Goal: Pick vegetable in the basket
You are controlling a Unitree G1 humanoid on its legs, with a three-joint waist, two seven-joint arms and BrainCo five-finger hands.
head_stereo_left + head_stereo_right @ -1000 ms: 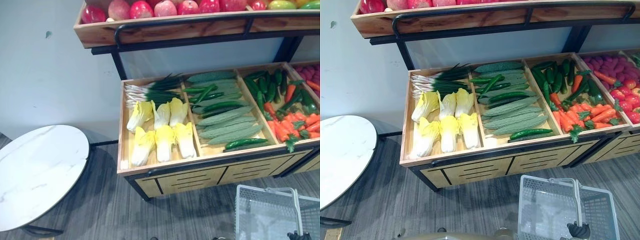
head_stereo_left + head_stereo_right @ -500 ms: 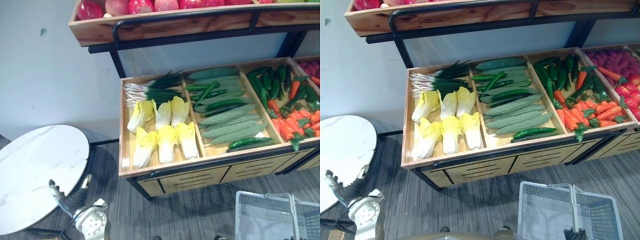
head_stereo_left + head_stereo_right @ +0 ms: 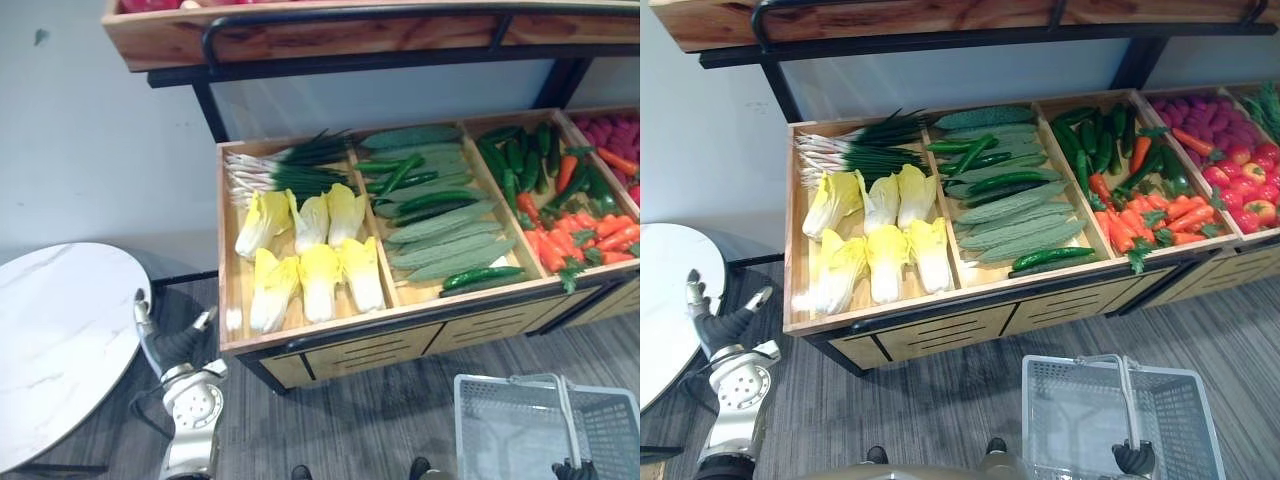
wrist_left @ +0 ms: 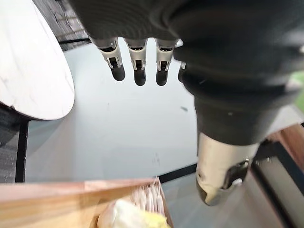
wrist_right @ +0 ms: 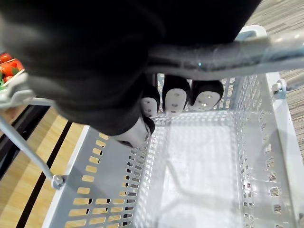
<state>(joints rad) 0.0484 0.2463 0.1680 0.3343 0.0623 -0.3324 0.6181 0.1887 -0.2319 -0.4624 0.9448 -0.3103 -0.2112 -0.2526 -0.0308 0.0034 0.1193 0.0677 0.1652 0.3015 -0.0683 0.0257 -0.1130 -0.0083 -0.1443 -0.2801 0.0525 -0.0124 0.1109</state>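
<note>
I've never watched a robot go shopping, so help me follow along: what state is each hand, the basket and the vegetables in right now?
left hand: open, raised beside the stand, holding nothing.
right hand: shut on the basket handle.
basket: empty, handle raised.
cabbages: lying in the stand's left compartment, not yet picked.
carrots: lying in their compartment, untouched.

Our left hand (image 3: pixel 172 343) has risen into sight. A second ago it was out of view, then it showed low beside the round white table (image 3: pixel 60 340). Now it stands higher, fingers straight, between that table and the wooden vegetable crate (image 3: pixel 234 290). Our head camera has also shifted.
</note>
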